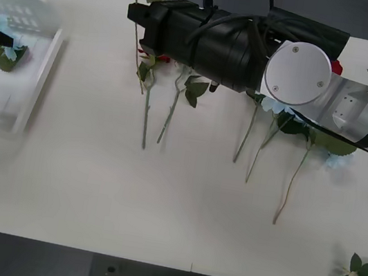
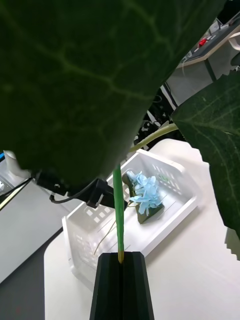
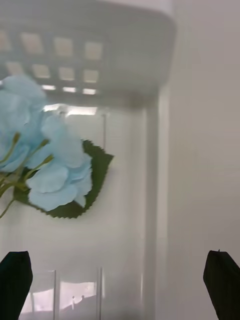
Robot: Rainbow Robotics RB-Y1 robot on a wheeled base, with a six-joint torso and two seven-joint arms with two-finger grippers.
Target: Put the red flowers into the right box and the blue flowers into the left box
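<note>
Currently: right gripper (image 2: 121, 260) clamped on a green stem (image 2: 118, 210), left gripper (image 3: 120, 285) jaws apart over blue flower (image 3: 47, 165) in left box (image 3: 155, 165).

The right arm (image 1: 330, 98) is being held across the far side of the table, forearm stretched toward the robot's left. The right gripper (image 2: 121, 260) is being kept closed, black fingers (image 2: 109, 280) pressed together on a stem (image 2: 118, 210). The left gripper (image 3: 120, 280) is being held spread wide, its fingertips (image 3: 15, 280) at the corners.
</note>
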